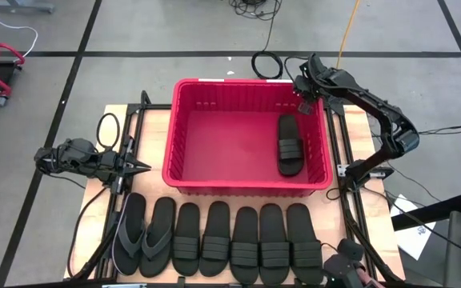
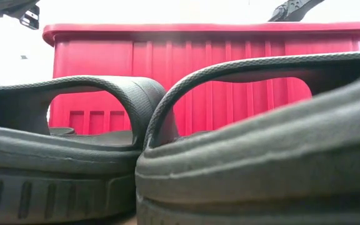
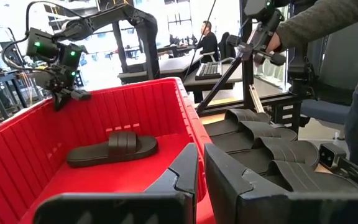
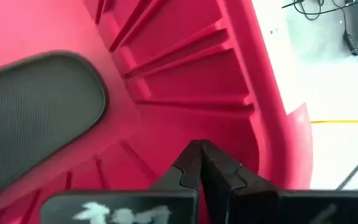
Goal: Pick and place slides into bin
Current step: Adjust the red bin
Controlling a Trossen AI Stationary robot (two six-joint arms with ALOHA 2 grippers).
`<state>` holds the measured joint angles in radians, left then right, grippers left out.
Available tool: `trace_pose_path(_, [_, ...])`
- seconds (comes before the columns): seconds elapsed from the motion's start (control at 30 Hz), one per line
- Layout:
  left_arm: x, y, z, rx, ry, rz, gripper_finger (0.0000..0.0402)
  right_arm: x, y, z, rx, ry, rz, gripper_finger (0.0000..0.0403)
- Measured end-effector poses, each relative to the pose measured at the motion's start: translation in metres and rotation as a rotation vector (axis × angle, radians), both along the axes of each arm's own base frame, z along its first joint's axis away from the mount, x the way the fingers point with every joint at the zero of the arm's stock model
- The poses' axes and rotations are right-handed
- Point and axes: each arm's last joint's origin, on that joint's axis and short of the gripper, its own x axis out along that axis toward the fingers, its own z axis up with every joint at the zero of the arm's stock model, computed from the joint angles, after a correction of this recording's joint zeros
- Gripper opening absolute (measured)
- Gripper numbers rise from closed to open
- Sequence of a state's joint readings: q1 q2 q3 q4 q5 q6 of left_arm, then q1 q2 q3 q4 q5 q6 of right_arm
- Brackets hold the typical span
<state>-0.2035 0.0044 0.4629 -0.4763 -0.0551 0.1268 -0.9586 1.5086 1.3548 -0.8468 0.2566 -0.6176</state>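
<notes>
1 flat black rubber slide with a wide ribbed strap (image 1: 290, 146) lies on the floor of the large red ribbed plastic bin (image 1: 184, 128), against the bin's right-hand wall, sole down, lengthwise. 7 more slides stand in a row on the wooden table (image 1: 154, 118) just in front of the bin's near wall: 5 black ribbed-strap slides (image 1: 243, 241) and, at the left end of the row, 2 dark grey thong flip-flops (image 1: 143, 234). None of the 7 touches the bin.

Risks, as judged: the row is packed side by side, touching, so a grasp on 1 slide could drag or tip its neighbour. A slide carried low could catch on the bin's thick rim. Slides dropped on top of the one already inside could pile unevenly and leave less room for the rest.

The right gripper (image 1: 302, 99) hangs over the bin's far right corner, just beyond the slide's end. In its wrist view the fingers (image 4: 190, 163) are pressed together and hold nothing. The left gripper (image 1: 140, 168) waits to the left of the bin, near its near left corner, above the table. Its fingers (image 3: 185, 167) stand almost closed, with only a narrow gap, and are empty.
</notes>
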Motion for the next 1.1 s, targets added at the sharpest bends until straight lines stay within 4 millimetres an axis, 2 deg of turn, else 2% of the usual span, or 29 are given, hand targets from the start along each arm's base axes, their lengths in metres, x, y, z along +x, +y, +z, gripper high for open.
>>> trace_pose_path(0.13, [0.0,0.0,0.0,0.0,0.0,0.0,0.0031,0.001,0.01,0.018,-0.028,-0.075,0.043,0.0])
trace_pose_path(0.27, [0.0,0.0,0.002,-0.009,-0.016,0.0,0.0031,0.005,0.029,0.051,-0.073,-0.19,0.098,0.0])
trace_pose_path(0.5, [-0.002,0.001,0.02,-0.069,-0.2,0.026,0.0031,0.005,0.085,0.127,-0.127,-0.554,0.225,0.0])
trace_pose_path(0.6, [-0.005,0.002,0.032,-0.111,-0.325,0.029,0.0031,-0.001,0.107,0.148,-0.079,-0.722,0.241,0.0])
trace_pose_path(0.73, [-0.01,0.003,0.046,-0.182,-0.468,0.017,0.0031,-0.013,0.131,0.161,0.007,-0.858,0.281,0.0])
trace_pose_path(0.87, [-0.015,0.004,0.055,-0.225,-0.574,0.004,0.0031,-0.024,0.151,0.163,0.066,-0.852,0.304,0.0])
trace_pose_path(0.93, [-0.018,0.004,0.059,-0.307,-0.611,-0.044,0.0031,-0.028,0.159,0.162,0.134,-0.863,0.351,0.0])
trace_pose_path(1.1, [-0.018,0.004,0.061,-0.317,-0.627,-0.042,0.0031,-0.036,0.176,0.171,0.273,-0.988,0.435,0.0])
